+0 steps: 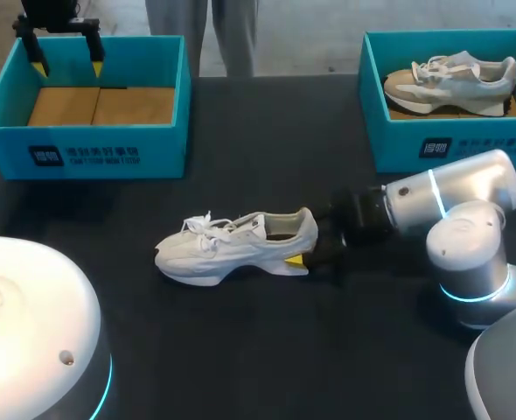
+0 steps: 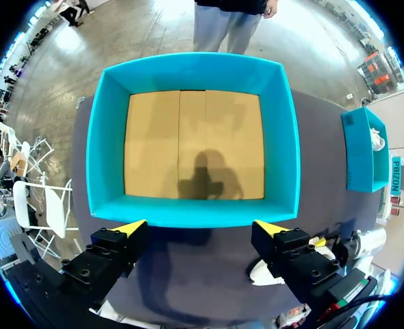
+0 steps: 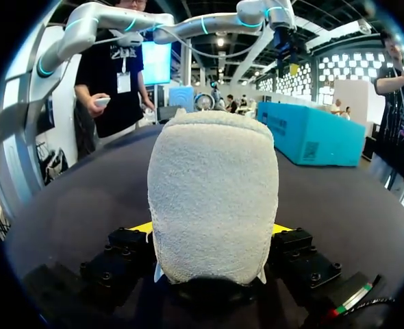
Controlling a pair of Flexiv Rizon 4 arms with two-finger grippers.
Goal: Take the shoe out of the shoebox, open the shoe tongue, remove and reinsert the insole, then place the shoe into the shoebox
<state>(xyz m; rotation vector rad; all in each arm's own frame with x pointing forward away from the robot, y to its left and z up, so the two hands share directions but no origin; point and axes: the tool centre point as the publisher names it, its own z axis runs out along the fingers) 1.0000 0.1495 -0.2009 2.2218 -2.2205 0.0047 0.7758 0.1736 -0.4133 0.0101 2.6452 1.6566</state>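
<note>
Shoe [image 1: 236, 245] sits upright on the tabletop [image 1: 267, 350], out of the empty shoebox [image 1: 83, 150], toe toward my left. Right fingers [image 3: 123, 252] look clamped on the heel from both sides; left fingers [image 2: 116, 247] hang wide open over the shoebox, holding nothing. The tongue looks like the next step: I'd use the heel clamp as an anchor, pressing low so the sole doesn't rock, bring the left arm down behind the laces, pinch only the tongue edge and pull up and toe-ward without dragging the shoe.
</note>
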